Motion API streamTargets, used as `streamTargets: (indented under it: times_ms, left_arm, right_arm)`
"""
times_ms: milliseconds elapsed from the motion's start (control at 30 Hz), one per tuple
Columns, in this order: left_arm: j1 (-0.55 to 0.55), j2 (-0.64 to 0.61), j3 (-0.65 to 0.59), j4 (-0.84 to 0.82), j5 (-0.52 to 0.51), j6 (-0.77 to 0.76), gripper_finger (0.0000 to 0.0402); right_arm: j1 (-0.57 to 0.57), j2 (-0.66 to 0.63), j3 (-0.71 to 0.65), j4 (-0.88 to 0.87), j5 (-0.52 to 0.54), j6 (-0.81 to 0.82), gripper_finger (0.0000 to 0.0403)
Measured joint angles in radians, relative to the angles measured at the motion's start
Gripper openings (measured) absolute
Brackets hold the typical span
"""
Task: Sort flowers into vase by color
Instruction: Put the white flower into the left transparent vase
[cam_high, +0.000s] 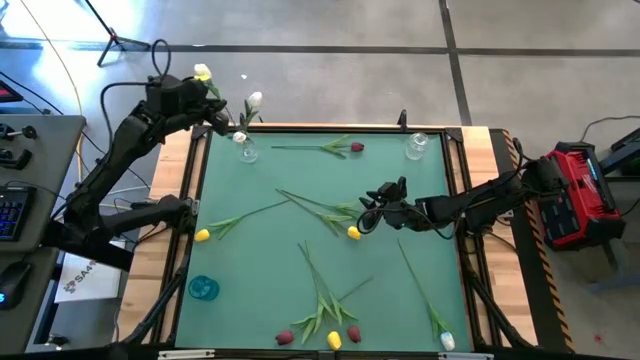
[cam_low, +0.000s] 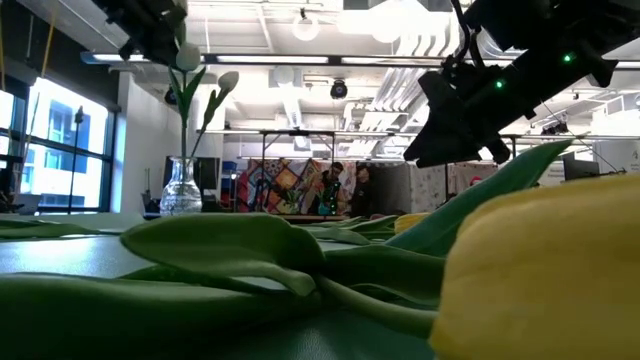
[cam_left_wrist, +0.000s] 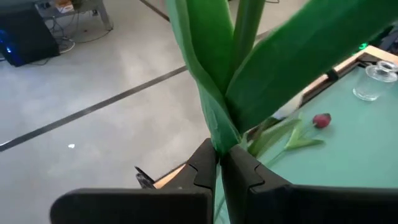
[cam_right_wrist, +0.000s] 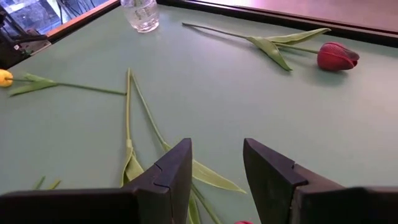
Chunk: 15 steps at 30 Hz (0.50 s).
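Note:
My left gripper (cam_high: 224, 119) is at the table's far left corner, beside a clear glass vase (cam_high: 245, 149), and is shut on a tulip's green stem. Two pale heads (cam_high: 203, 72) (cam_high: 255, 100) show above it; in the low view a stem rises from the vase (cam_low: 181, 190) to a white head (cam_low: 187, 57). My right gripper (cam_high: 371, 217) hovers open over the middle of the green mat, close to a yellow tulip head (cam_high: 353, 232), touching nothing. Other tulips lie flat on the mat: a red one (cam_high: 356, 147), a yellow one (cam_high: 202, 235), and several at the near edge (cam_high: 334, 341). My left gripper pinches the green stem between its two fingers (cam_left_wrist: 205, 168), right where the broad leaves part from it (cam_left_wrist: 219, 140). The stem and leaves rise past the fingers, lifted off the table. Which of the two pale heads belongs to this stem, I cannot tell.
A second clear vase (cam_high: 417, 146) stands at the far right corner and a blue glass one (cam_high: 203, 288) near the left edge. A wooden frame (cam_high: 480, 250) borders the mat. Stems cross under my right gripper (cam_right_wrist: 130, 118). A yellow head (cam_low: 540, 270) fills the low view's foreground.

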Motion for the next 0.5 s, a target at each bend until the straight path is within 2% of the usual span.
streamTargets:
  times_ms: [267,500]
  left_arm:
    - [0.000,-0.041,0.000,-0.023,0.008,-0.001,0.0000]
    - [-0.001,-0.063,0.000,-0.011,0.088,-0.019,0.0000]
  right_arm:
    - [0.000,0.000,0.000,0.001,0.000,0.000,0.0133]
    - [0.000,0.000,0.000,0.001,0.000,0.000,0.0133]
